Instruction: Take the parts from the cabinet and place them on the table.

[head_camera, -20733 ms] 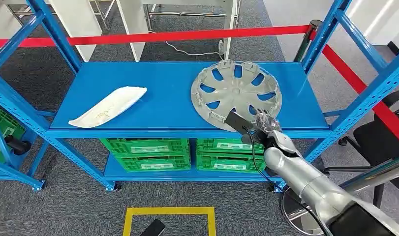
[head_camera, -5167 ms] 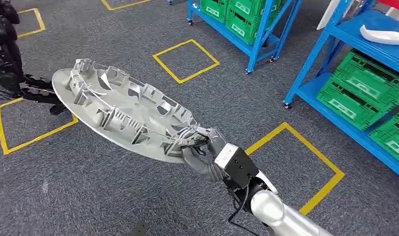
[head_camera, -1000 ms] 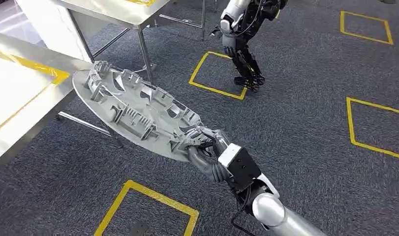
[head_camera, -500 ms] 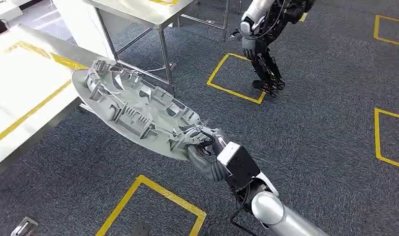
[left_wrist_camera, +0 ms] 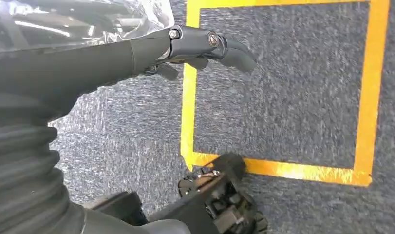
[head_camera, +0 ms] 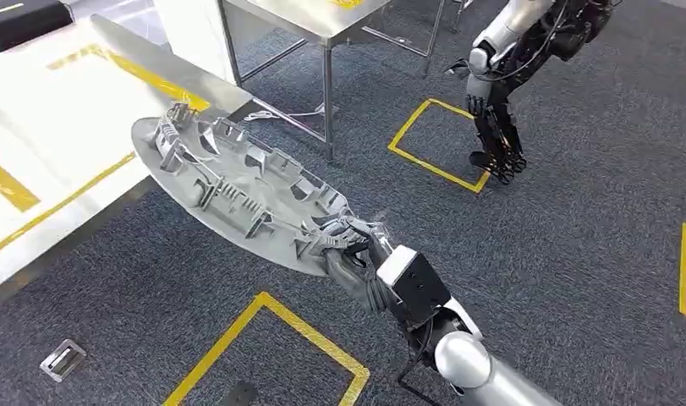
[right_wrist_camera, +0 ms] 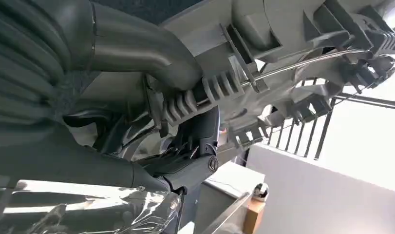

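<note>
The right hand (head_camera: 349,254) grips the near rim of the grey wheel cover (head_camera: 238,190), ribbed back side facing up, held tilted in the air. Its far edge reaches over the corner of the steel desk (head_camera: 60,127). The left hand (left_wrist_camera: 195,46) hangs over the carpet, fingers loosely apart, holding nothing.

Grey ribbed hubcap (head_camera: 238,190), dark grey speckled carpet (head_camera: 576,254), yellow floor squares (head_camera: 267,304), silver table (head_camera: 60,127)
</note>
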{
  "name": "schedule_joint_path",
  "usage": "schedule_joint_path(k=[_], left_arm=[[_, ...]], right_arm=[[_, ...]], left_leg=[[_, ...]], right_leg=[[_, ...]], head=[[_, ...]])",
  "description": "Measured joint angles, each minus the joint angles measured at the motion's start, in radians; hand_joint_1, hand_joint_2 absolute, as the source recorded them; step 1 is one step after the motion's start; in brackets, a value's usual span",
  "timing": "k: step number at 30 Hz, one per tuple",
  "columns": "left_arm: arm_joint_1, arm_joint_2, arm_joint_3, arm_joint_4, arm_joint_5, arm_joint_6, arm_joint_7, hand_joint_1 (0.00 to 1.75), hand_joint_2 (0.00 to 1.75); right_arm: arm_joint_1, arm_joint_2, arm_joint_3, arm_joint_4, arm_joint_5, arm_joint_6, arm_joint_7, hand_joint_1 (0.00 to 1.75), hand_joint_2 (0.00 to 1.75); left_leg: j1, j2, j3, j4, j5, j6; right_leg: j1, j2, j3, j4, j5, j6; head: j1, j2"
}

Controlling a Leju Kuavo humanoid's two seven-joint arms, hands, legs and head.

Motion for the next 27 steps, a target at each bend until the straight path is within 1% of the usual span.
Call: schedule_joint_path(k=[1, 2, 3, 4, 5, 6, 7, 8, 9, 10, 11, 12, 13, 14, 15, 16, 17, 18, 19, 20, 21, 22, 23, 24, 25, 26, 27], left_arm=[[-0.001, 0.0, 0.0, 0.0, 0.0, -0.003, 0.0, 0.0, 1.75], [-0.002, -0.001, 0.0, 0.0, 0.0, -0.008, -0.002, 0.0, 1.75], [-0.004, -0.002, 0.0, 0.0, 0.0, -0.012, -0.003, 0.0, 1.75], [-0.005, -0.002, 0.0, -0.001, -0.001, -0.013, -0.004, 0.0, 1.75], [-0.004, -0.002, 0.0, -0.001, -0.001, -0.015, -0.006, 0.0, 1.75], [0.0, -0.002, -0.001, -0.001, -0.001, -0.018, -0.006, 0.0, 1.75], [0.002, -0.002, -0.001, 0.0, -0.001, -0.018, -0.006, 0.0, 1.75], [0.003, -0.001, -0.002, 0.0, -0.001, -0.018, -0.006, 0.0, 1.75], [0.001, -0.001, -0.002, 0.0, -0.001, -0.018, -0.006, 0.0, 1.75], [-0.002, -0.001, -0.002, 0.0, -0.001, -0.018, -0.006, 0.0, 1.75], [-0.002, -0.001, -0.002, 0.0, -0.001, -0.019, -0.008, 0.0, 1.75], [-0.002, -0.001, -0.002, 0.0, -0.001, -0.019, -0.011, 0.0, 1.75], [0.0, -0.001, -0.002, 0.0, -0.002, -0.02, -0.012, 0.0, 1.75], [0.001, -0.001, -0.003, 0.0, -0.001, -0.02, -0.012, 0.0, 1.75], [0.001, -0.001, -0.003, 0.0, -0.001, -0.02, -0.012, 0.0, 1.75], [0.0, 0.0, -0.003, 0.0, -0.002, -0.02, -0.013, 0.0, 1.75], [-0.001, 0.0, -0.003, 0.0, -0.002, -0.02, -0.014, 0.0, 1.75], [-0.003, -0.002, -0.003, 0.0, -0.002, -0.021, -0.015, 0.0, 1.75], [-0.004, -0.002, -0.003, 0.0, -0.002, -0.021, -0.016, 0.0, 1.75], [-0.003, -0.001, -0.003, 0.0, -0.002, -0.021, -0.016, 0.0, 1.75], [0.0, 0.0, -0.003, 0.0, -0.001, -0.021, -0.016, 0.0, 1.75], [0.001, 0.001, -0.003, 0.0, -0.001, -0.021, -0.016, 0.0, 1.75], [0.001, 0.001, -0.003, 0.0, -0.001, -0.021, -0.016, 0.0, 1.75], [0.0, 0.002, -0.003, 0.0, -0.001, -0.021, -0.018, 0.0, 1.75], [-0.002, 0.002, -0.003, 0.0, -0.002, -0.021, -0.018, 0.0, 1.75], [-0.003, 0.001, -0.003, 0.0, -0.001, -0.021, -0.018, 0.0, 1.75], [-0.003, 0.001, -0.003, 0.0, -0.001, -0.021, -0.018, 0.0, 1.75]], right_arm=[[0.0, 0.0, 0.0, 0.0, 0.001, 0.0, 0.0, 1.75, 1.75], [-0.001, 0.0, 0.0, 0.0, 0.003, 0.0, 0.0, 1.75, 1.75], [-0.001, 0.0, 0.0, 0.0, 0.005, 0.0, 0.001, 1.75, 1.75], [-0.003, 0.0, 0.0, 0.0, 0.005, 0.0, 0.001, 1.75, 1.75], [-0.002, 0.0, 0.0, 0.0, 0.006, -0.001, 0.002, 1.75, 1.75], [-0.002, 0.0, 0.0, 0.0, 0.006, -0.001, 0.003, 1.75, 1.75], [-0.003, 0.0, -0.001, 0.0, 0.006, -0.002, 0.003, 1.75, 1.75], [-0.002, 0.001, -0.001, 0.0, 0.006, -0.001, 0.004, 1.75, 1.75], [-0.002, 0.001, -0.001, 0.0, 0.006, -0.002, 0.003, 1.75, 1.75], [-0.002, 0.001, -0.001, 0.0, 0.006, -0.002, 0.003, 1.75, 1.75], [-0.002, 0.001, -0.001, 0.0, 0.006, -0.002, 0.003, 1.75, 1.75], [-0.002, 0.001, -0.001, 0.0, 0.006, -0.001, 0.004, 1.75, 1.75], [-0.002, 0.001, 0.0, 0.0, 0.006, -0.001, 0.004, 1.75, 1.75], [-0.002, 0.001, 0.0, 0.001, 0.006, -0.001, 0.005, 1.75, 1.75], [-0.002, 0.001, 0.001, 0.001, 0.006, 0.0, 0.005, 1.75, 1.75], [-0.002, 0.001, 0.001, 0.001, 0.006, 0.001, 0.005, 1.75, 1.75], [-0.003, 0.001, 0.001, 0.001, 0.006, 0.002, 0.006, 1.75, 1.75], [-0.003, 0.001, 0.0, 0.001, 0.006, 0.001, 0.005, 1.75, 1.75], [-0.005, 0.001, 0.0, 0.001, 0.006, 0.002, 0.006, 1.75, 1.75], [-0.007, 0.001, 0.0, 0.001, 0.006, 0.002, 0.006, 1.75, 1.75], [-0.008, 0.001, 0.0, 0.001, 0.006, 0.002, 0.006, 1.75, 1.75], [-0.009, 0.001, 0.0, 0.001, 0.006, 0.002, 0.006, 1.75, 1.75], [-0.01, 0.001, 0.0, 0.001, 0.006, 0.002, 0.006, 1.75, 1.75], [-0.011, 0.001, 0.0, 0.001, 0.006, 0.002, 0.006, 1.75, 1.75], [-0.012, 0.001, 0.0, 0.001, 0.006, 0.002, 0.006, 1.75, 1.75], [-0.012, 0.001, 0.0, 0.002, 0.006, 0.002, 0.006, 1.75, 1.75], [-0.011, 0.001, 0.0, 0.003, 0.006, 0.002, 0.006, 1.75, 1.75]], left_leg=[[0.0, -0.01, 0.002, 0.001, -0.001, -0.001], [0.001, -0.018, 0.002, 0.001, -0.002, -0.002], [-0.004, -0.024, -0.004, 0.004, -0.001, -0.006], [0.003, -0.034, -0.01, 0.004, 0.002, -0.011], [0.007, -0.04, -0.013, 0.002, 0.004, -0.017], [0.01, -0.046, -0.013, -0.001, 0.007, -0.023], [0.007, -0.055, -0.012, -0.002, 0.007, -0.03], [0.006, -0.03, -0.017, 0.009, -0.006, -0.032], [0.004, 0.002, -0.034, 0.049, -0.035, -0.038], [0.006, 0.02, -0.065, 0.121, -0.072, -0.044], [0.009, 0.029, -0.103, 0.202, -0.105, -0.049], [0.012, 0.032, -0.134, 0.267, -0.126, -0.054], [0.015, 0.032, -0.145, 0.286, -0.123, -0.058], [0.018, 0.034, -0.132, 0.264, -0.099, -0.061], [0.02, 0.038, -0.099, 0.2, -0.06, -0.062], [0.021, 0.048, -0.053, 0.114, -0.019, -0.063], [0.021, 0.072, -0.007, 0.03, 0.011, -0.064], [0.007, 0.096, 0.005, 0.002, -0.009, -0.058], [0.009, 0.086, 0.003, 0.001, -0.005, -0.039], [0.008, 0.081, 0.001, 0.001, -0.005, -0.034], [0.005, 0.075, -0.001, 0.001, -0.005, -0.026], [0.006, 0.067, -0.001, -0.002, -0.002, -0.019], [0.013, 0.064, 0.003, -0.006, 0.001, -0.012], [0.013, 0.057, 0.002, -0.006, 0.001, -0.009], [0.013, 0.051, 0.002, -0.006, 0.001, -0.003], [0.012, 0.045, 0.002, -0.006, 0.001, -0.001], [0.01, 0.037, 0.002, -0.006, 0.0, 0.0]], right_leg=[[0.002, 0.016, 0.038, -0.092, 0.054, -0.009], [0.004, 0.046, 0.065, -0.167, 0.087, -0.016], [0.002, 0.064, 0.075, -0.181, 0.078, -0.019], [0.005, 0.055, 0.082, -0.199, 0.071, -0.017], [0.009, 0.049, 0.08, -0.198, 0.071, -0.016], [0.011, 0.043, 0.081, -0.2, 0.071, -0.018], [0.007, 0.034, 0.085, -0.212, 0.075, -0.023], [0.001, 0.021, 0.093, -0.222, 0.08, -0.026], [0.001, 0.015, 0.098, -0.225, 0.08, -0.028], [0.001, 0.003, 0.101, -0.225, 0.079, -0.03], [0.001, -0.007, 0.103, -0.224, 0.077, -0.032], [0.001, -0.018, 0.104, -0.223, 0.076, -0.032], [0.0, -0.026, 0.104, -0.223, 0.075, -0.031], [-0.001, -0.034, 0.106, -0.223, 0.073, -0.028], [-0.002, -0.042, 0.107, -0.221, 0.07, -0.024], [-0.004, -0.049, 0.109, -0.217, 0.066, -0.02], [-0.005, -0.055, 0.112, -0.214, 0.062, -0.014], [0.004, -0.062, 0.11, -0.209, 0.056, -0.006], [0.005, -0.065, 0.109, -0.208, 0.056, -0.003], [0.004, -0.071, 0.11, -0.209, 0.057, 0.001], [0.003, -0.078, 0.112, -0.212, 0.058, 0.003], [0.002, -0.084, 0.114, -0.213, 0.056, 0.009], [-0.002, -0.073, 0.113, -0.207, 0.043, 0.015], [-0.004, -0.039, 0.101, -0.175, 0.019, 0.016], [-0.004, -0.019, 0.068, -0.102, -0.022, 0.016], [-0.004, -0.009, 0.03, -0.021, -0.057, 0.016], [-0.003, -0.006, -0.009, 0.056, -0.083, 0.016]], head=[[0.0, 0.0], [0.0, 0.0], [-0.006, 0.0], [-0.005, 0.0], [-0.003, 0.0], [0.0, 0.0], [-0.001, 0.0], [-0.002, 0.0], [-0.006, 0.0], [-0.007, 0.0], [-0.007, 0.0], [-0.007, 0.0], [-0.008, 0.0], [-0.007, 0.0], [-0.008, 0.0], [-0.007, 0.0], [-0.008, 0.0], [-0.012, 0.0], [-0.01, 0.0], [-0.006, 0.0], [-0.006, 0.0], [-0.008, 0.0], [-0.006, 0.0], [-0.004, 0.0], [0.001, 0.0], [0.003, 0.0], [0.003, 0.0]])
